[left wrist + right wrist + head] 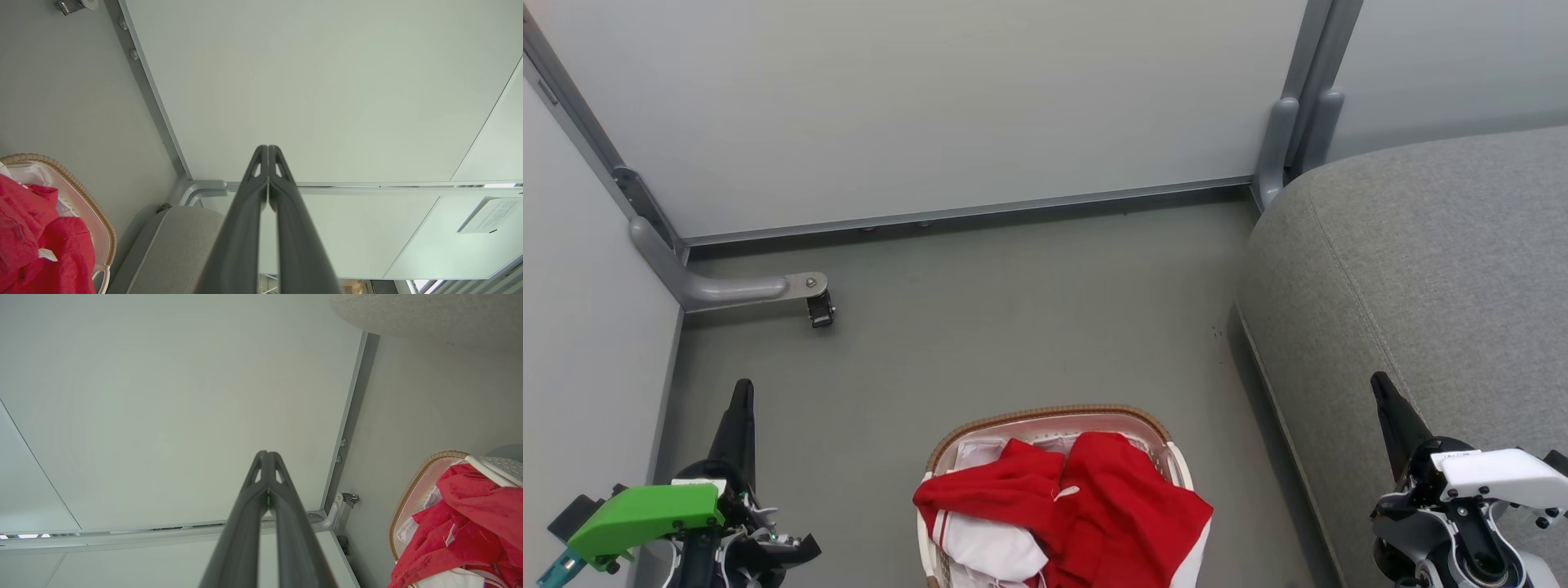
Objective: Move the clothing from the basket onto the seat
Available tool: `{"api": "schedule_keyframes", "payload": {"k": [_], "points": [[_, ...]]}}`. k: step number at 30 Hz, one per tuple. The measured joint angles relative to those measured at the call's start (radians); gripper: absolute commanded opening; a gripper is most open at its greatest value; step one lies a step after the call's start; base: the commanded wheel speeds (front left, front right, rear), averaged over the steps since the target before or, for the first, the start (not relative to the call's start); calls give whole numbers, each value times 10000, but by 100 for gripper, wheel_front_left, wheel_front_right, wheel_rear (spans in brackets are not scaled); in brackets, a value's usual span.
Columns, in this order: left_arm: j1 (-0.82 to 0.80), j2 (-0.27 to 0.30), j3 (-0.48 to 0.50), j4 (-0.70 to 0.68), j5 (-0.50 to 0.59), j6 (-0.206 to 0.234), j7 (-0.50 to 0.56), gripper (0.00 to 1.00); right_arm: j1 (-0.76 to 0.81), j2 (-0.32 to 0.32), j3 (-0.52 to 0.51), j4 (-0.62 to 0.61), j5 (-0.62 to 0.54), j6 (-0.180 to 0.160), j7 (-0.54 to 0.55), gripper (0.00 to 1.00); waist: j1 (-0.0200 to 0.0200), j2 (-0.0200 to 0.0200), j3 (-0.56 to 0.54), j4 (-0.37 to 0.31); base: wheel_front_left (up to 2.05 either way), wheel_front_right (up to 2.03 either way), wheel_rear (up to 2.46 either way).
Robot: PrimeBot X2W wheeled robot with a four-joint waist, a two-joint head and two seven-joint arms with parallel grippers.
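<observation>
The clothing (1078, 498) all lay in the basket (1045, 415), none on the seat (1421, 269) beside it, while the left gripper (268, 149) and right gripper (267, 454) were pinched closed, empty.

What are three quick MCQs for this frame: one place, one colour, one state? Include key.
1. Relative to the seat, the basket holding the clothing stands, by the robot's sides: A left of it; B right of it; C on it.
2. The clothing is mainly: A red; B blue; C green.
3. The left hand and right hand are: A open; B shut, empty; C shut on clothing.
Key: 1A, head view has the seat right of the basket. 2A, red fabric, white trim. 3B, each wrist view shows it closed on nothing.
</observation>
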Motion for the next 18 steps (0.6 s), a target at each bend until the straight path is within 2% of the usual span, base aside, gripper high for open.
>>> {"api": "schedule_keyframes", "payload": {"k": [3,4,12,18], "points": [[0,0,0,-2,0,0,0,0,0,0,0,0,0,0,0,0,0,0,0,0,0,0,0],[16,-13,-2,52,0,6,-10,100,22,13,2,50,-4,0,-2,100,0,0,0,0,0,0,0],[314,-84,-107,437,117,29,-236,100,331,58,117,293,-138,-4,-117,100,0,0,11,-1,0,0,0],[314,-73,-123,470,1317,29,-545,100,309,-245,466,240,-771,-4,-512,100,0,0,35,-10,0,0,0]]}}
